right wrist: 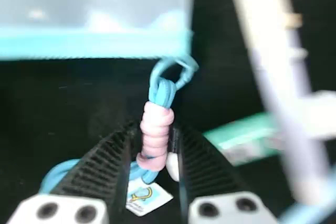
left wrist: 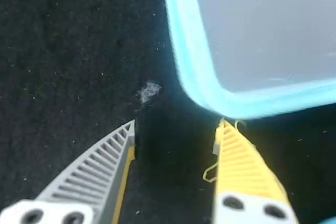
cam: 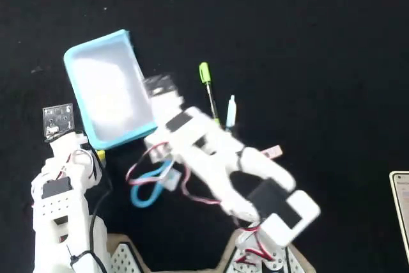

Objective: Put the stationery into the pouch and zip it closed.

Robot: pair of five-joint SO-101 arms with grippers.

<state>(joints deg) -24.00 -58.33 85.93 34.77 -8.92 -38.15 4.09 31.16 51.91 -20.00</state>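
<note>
The translucent pouch (cam: 105, 94) with a light blue rim lies at the left of the black table. My right gripper (right wrist: 155, 153) is shut on the pink pull cord (right wrist: 156, 129), which a blue loop (right wrist: 167, 80) ties to the pouch (right wrist: 94, 19). From above, that gripper (cam: 158, 153) sits at the pouch's near right corner. My left gripper (left wrist: 176, 127) is open at the pouch's near left corner (left wrist: 210, 98), and its yellow finger (left wrist: 239, 166) touches the rim. A green-capped pen (cam: 206, 78) and a blue-and-white pen (cam: 231, 112) lie right of the pouch.
A blue strap loop (cam: 150, 187) with a white tag trails from the pink cord in my right gripper. A small pink item (cam: 273, 152) sits by the right arm. A white object (cam: 401, 196) shows at the right edge. The far and right parts of the table (cam: 307, 49) are bare.
</note>
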